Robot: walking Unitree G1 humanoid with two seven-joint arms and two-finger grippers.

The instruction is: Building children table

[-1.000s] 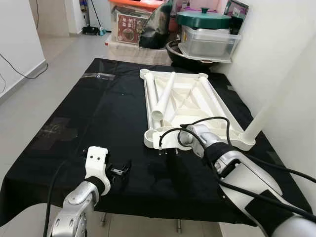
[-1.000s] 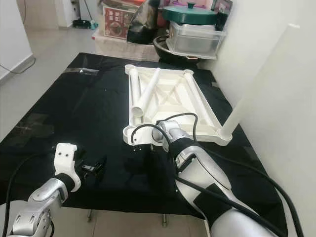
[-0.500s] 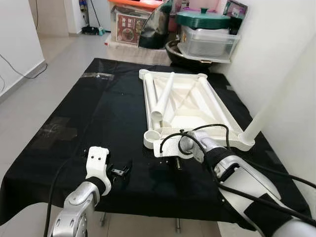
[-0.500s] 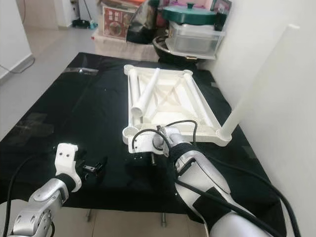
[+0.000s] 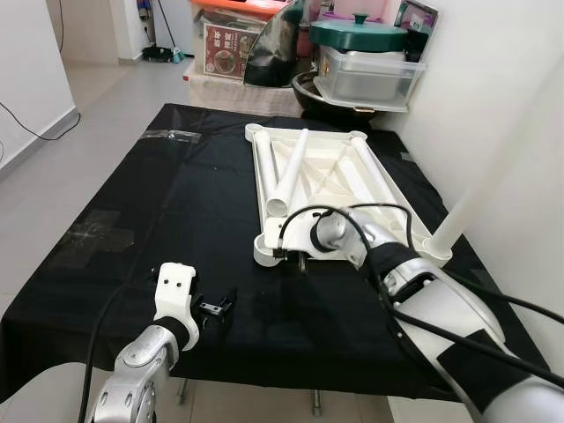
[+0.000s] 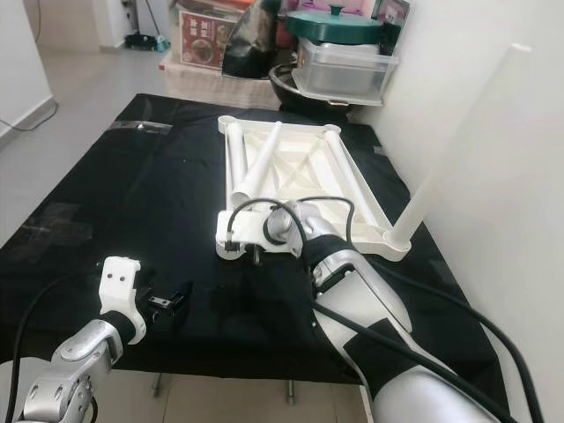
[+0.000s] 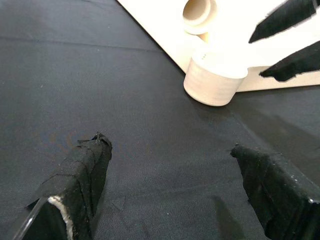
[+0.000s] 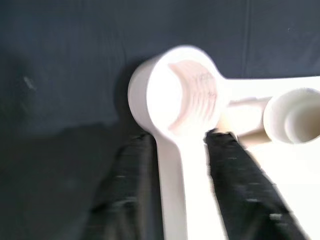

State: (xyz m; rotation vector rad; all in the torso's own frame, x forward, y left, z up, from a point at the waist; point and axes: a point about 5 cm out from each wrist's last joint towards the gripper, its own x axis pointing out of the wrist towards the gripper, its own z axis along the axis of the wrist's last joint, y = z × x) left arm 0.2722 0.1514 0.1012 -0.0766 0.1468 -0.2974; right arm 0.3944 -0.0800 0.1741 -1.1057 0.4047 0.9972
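A: Where does the tabletop [image 5: 330,181] lie?

B: Upside down on the black cloth [image 5: 176,203], ribs facing up. One leg [image 5: 493,163] stands already fitted in the near corner on the wall side. A loose leg [image 5: 288,172] lies inside the tabletop, slanting away from the empty near socket [image 8: 175,95].

A: And the right gripper [image 6: 256,251]?

B: It sits at that empty socket. In the right wrist view its fingers [image 8: 245,190] are spread to either side of the tabletop's near rim just behind the socket, straddling the plastic. Whether they press on it cannot be told; the picture is blurred.

A: The left gripper [image 5: 214,308]?

B: Well short of the socket, hovering low over the cloth. Its fingers [image 7: 82,172] are wide apart with nothing between them.

A: How would the piece handle?

B: It looks like moulded plastic, so probably light and stiff, smooth and a bit slippery against the taped fingers. The ribs should keep it from flexing. Being light, it may slide on the cloth if pushed from one side.

A: Best place to hold?

B: Likely the rim beside the socket, where the wall is thin enough to pinch. The loose leg is round, so it would want gripping across its middle to stop it rolling.
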